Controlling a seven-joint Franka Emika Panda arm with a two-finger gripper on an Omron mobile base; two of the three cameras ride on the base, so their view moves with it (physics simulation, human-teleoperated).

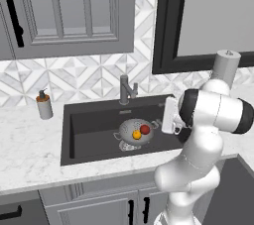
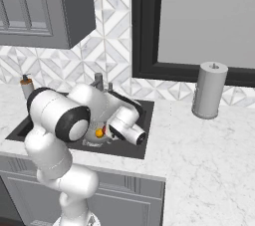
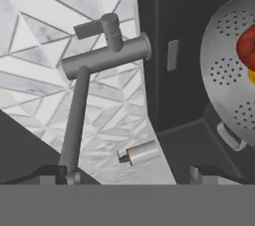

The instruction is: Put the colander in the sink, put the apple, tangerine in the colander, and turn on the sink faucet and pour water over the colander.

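At centre of the left base view, the colander [image 1: 134, 134] sits on the floor of the sink [image 1: 89, 130] with the apple [image 1: 145, 129] at its 2 o'clock and the tangerine [image 1: 136, 134] touching it near the middle. The sink faucet [image 1: 126, 89] stands at 12 o'clock behind the basin, the soap dispenser [image 1: 44, 104] at 9 o'clock on the table [image 1: 30, 149]; no water is running.

From the right base view the arm covers most of the sink, the tangerine [image 2: 99, 132] peeping out, a paper towel roll [image 2: 209, 89] at 3 o'clock.

Along the hand view the jaws stand wide and empty, aimed at the faucet [image 3: 107, 53], colander [image 3: 226, 70] at 3 o'clock. Judging by this, placing is done; turning on the water remains
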